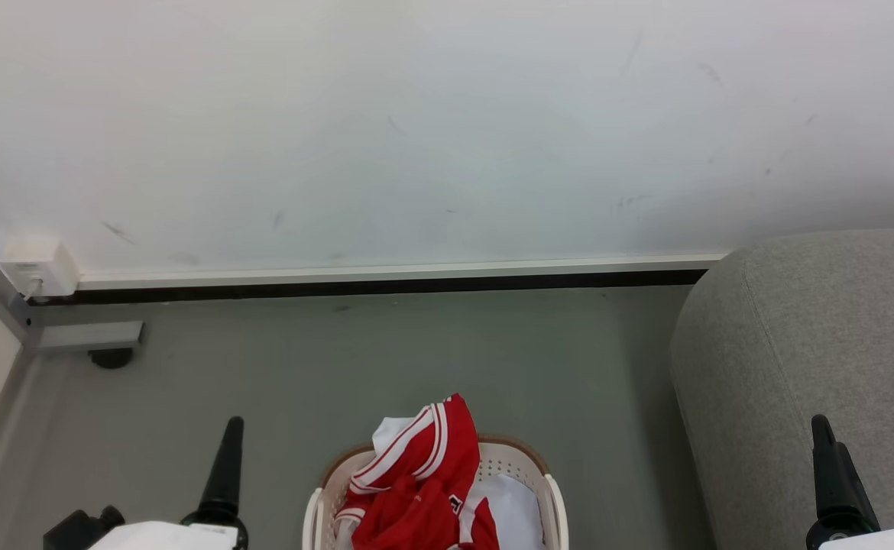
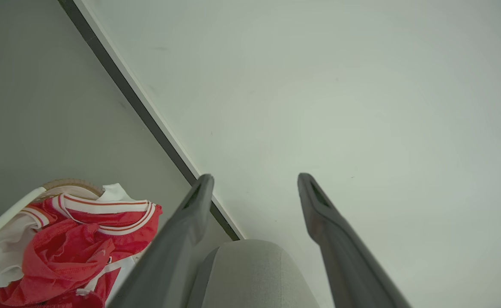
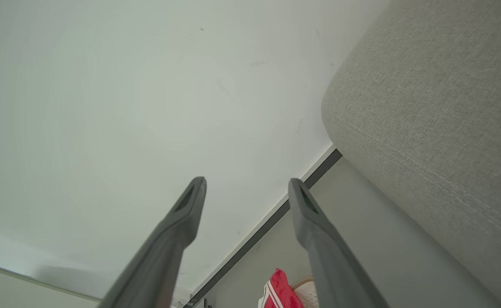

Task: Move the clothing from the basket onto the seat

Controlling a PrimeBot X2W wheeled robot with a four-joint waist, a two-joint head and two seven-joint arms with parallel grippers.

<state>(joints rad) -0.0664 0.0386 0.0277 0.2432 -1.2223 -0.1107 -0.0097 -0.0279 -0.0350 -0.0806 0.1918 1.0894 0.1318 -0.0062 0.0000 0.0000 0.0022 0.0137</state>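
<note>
Heaped red clothing [image 1: 416,473] with white stripes rises above the rim of the cream basket [image 1: 512,457], which stands on the floor at the bottom centre of the head view. The light-grey seat [image 1: 798,367] fills the right side. My left gripper [image 1: 231,431] hangs left of the basket, and my right gripper [image 1: 821,431] is in front of the seat. Both are open, hold nothing and touch nothing. The left wrist view has the left gripper [image 2: 255,177], the clothing [image 2: 70,248] and the seat [image 2: 250,273]. The right wrist view has the right gripper [image 3: 247,181], the seat [image 3: 439,107] and the clothing [image 3: 280,291].
A white wall [image 1: 447,130] with a dark baseboard [image 1: 386,286] runs behind the basket. A small white box [image 1: 38,263] and a grey bracket [image 1: 92,336] sit in the left corner. Plain white cloth [image 1: 516,504] lies in the basket beside the red fabric. Grey floor [image 1: 386,359] spreads between wall and basket.
</note>
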